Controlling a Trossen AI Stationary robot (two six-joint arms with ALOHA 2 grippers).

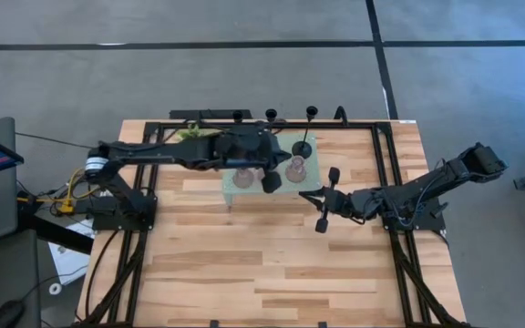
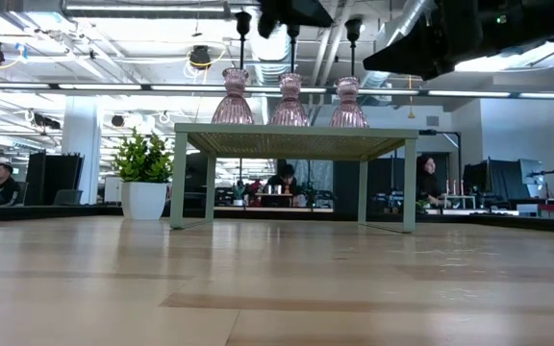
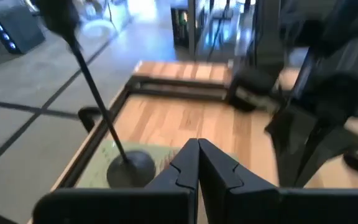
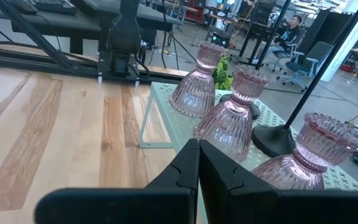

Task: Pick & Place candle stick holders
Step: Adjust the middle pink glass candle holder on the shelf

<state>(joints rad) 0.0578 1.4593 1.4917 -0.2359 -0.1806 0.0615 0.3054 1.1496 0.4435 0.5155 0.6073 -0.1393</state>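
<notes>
Three pink glass holders (image 2: 289,100) stand in a row on the mint-green perforated stand (image 2: 296,136), with three black stem holders (image 2: 293,43) behind them. One black holder (image 3: 129,168) rests by its round base on the stand's right part (image 1: 303,147). My left gripper (image 3: 197,146) is shut and empty, high above the stand (image 1: 276,157), pointing toward the table's right. My right gripper (image 4: 197,146) is shut and empty, just right of the stand (image 1: 313,198), pointing at the pink holders (image 4: 232,118).
A small green potted plant (image 2: 144,173) stands at the far left of the stand (image 1: 194,134). A black frame rail (image 1: 244,125) runs along the table's far edge and sides. Bare wood lies on the near half of the table (image 1: 272,264). People sit in the room behind.
</notes>
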